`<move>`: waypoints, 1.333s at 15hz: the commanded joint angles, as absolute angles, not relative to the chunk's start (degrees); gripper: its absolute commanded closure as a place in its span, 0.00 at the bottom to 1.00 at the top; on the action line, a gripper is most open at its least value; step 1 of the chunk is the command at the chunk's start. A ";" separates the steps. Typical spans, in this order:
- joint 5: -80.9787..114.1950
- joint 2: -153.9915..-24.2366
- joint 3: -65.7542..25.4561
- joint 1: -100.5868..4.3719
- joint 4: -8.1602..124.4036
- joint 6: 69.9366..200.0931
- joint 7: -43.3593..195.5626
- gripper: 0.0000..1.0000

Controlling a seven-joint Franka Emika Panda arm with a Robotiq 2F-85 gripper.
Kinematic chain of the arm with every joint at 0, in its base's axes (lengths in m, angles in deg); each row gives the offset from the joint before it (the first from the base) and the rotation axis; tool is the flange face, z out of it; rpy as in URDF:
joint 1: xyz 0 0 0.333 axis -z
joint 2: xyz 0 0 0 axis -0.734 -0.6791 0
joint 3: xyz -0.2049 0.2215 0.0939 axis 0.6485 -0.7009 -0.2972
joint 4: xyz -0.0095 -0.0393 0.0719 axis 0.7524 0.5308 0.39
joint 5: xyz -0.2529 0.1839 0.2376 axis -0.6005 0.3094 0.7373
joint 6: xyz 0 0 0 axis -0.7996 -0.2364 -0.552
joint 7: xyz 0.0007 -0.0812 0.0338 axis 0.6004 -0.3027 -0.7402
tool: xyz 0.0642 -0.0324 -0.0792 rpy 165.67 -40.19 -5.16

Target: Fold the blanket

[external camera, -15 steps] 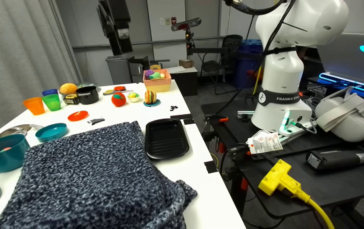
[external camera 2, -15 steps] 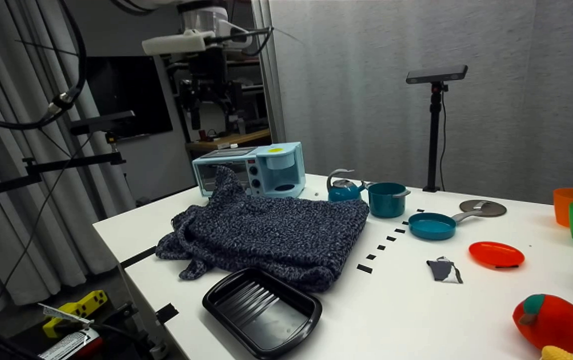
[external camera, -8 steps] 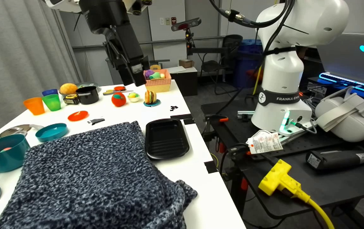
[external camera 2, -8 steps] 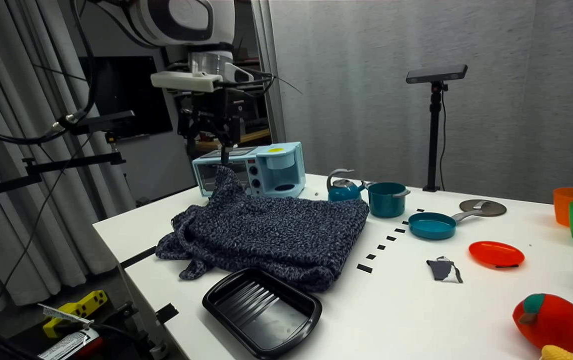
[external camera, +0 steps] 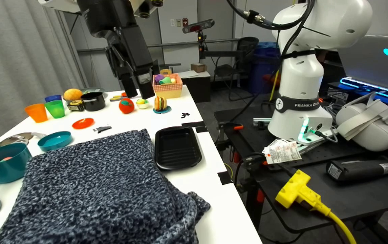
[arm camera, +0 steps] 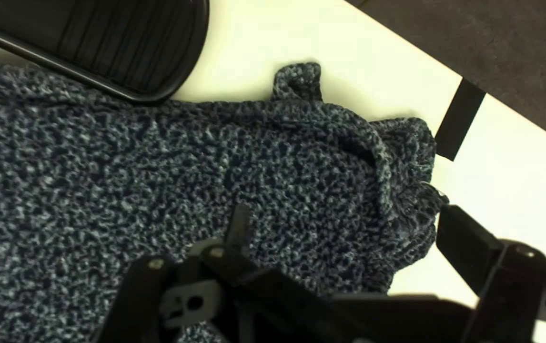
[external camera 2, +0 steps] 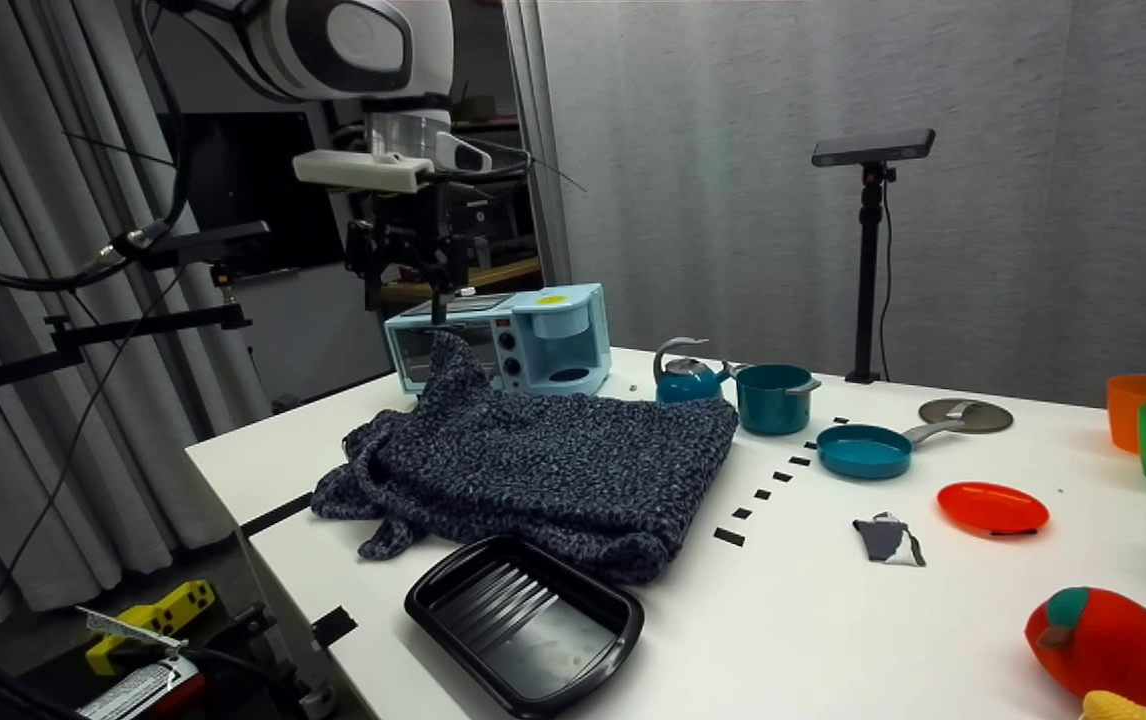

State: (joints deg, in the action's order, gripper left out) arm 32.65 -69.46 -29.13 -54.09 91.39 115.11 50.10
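Just beside the black tray [external camera 2: 538,640], along one of its long sides, lies the blanket [external camera 2: 573,465], piled in thick, uneven layers on the white table [external camera 2: 773,640]. The tray's rim overlaps the pile in the wrist view; whether they touch I cannot tell. Past one end of the tray, a small flap and a bunched end of the cloth stick out, close to a strip of black tape [arm camera: 460,119] at the table's edge. Between the tray and that edge runs a narrow band of tabletop; off the tray's opposite end, a wider stretch reaches toward the red toy tomato [external camera 2: 1118,650]. Across the blanket from the tray, a pale blue toaster oven [external camera 2: 525,338] and a teal pot [external camera 2: 773,405] bound the room on that side.

Higher than the tray and beyond it in an exterior view, the gripper [external camera 2: 406,300] hangs over the blanket, pointing down, its two fingers [arm camera: 468,247] spread well apart. One fingertip shows just above the cloth's raised peak there; how near they are in depth I cannot tell. The white arm [external camera 2: 333,45] arches well above the tray's level, its wrist over the gripper.
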 commanded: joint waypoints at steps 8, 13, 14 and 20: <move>34.86 -75.53 -38.23 -61.51 91.84 133.56 48.80 0.00; 31.60 -80.22 -39.32 -61.58 92.11 143.55 51.70 0.00; 32.15 -78.95 -39.62 -61.30 91.98 140.70 50.79 0.00; 32.13 -79.64 -39.71 -61.20 91.89 141.15 50.80 0.00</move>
